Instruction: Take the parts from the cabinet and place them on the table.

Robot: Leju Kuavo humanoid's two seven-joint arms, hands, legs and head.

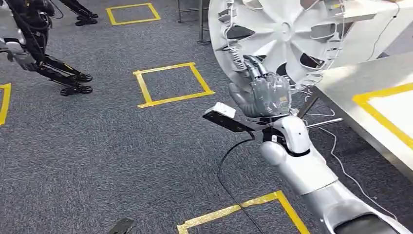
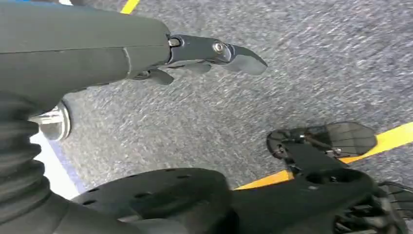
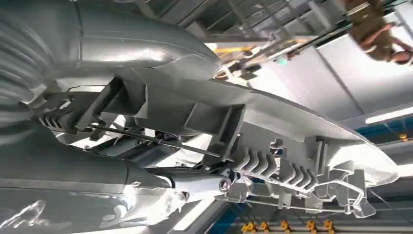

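While the right hand point(image 1: 260, 92) grips the rim of the round silver plastic wheel cover point(image 1: 280, 39), held raised beside the white table point(image 1: 355, 92), carry it level over the tabletop. In the left wrist view, the left hand point(image 2: 195, 56) hangs empty, fingers apart. In the right wrist view, keep the fingers point(image 3: 195, 183) clamped until it rests.

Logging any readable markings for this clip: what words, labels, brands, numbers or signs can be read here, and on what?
None can be read.
Wheel cover, held by the right hand: no legible brand or number.
Small white tag on the wrist camera bar: too small and blurred to read.
Yellow floor tape squares: plain outlines, no lettering.
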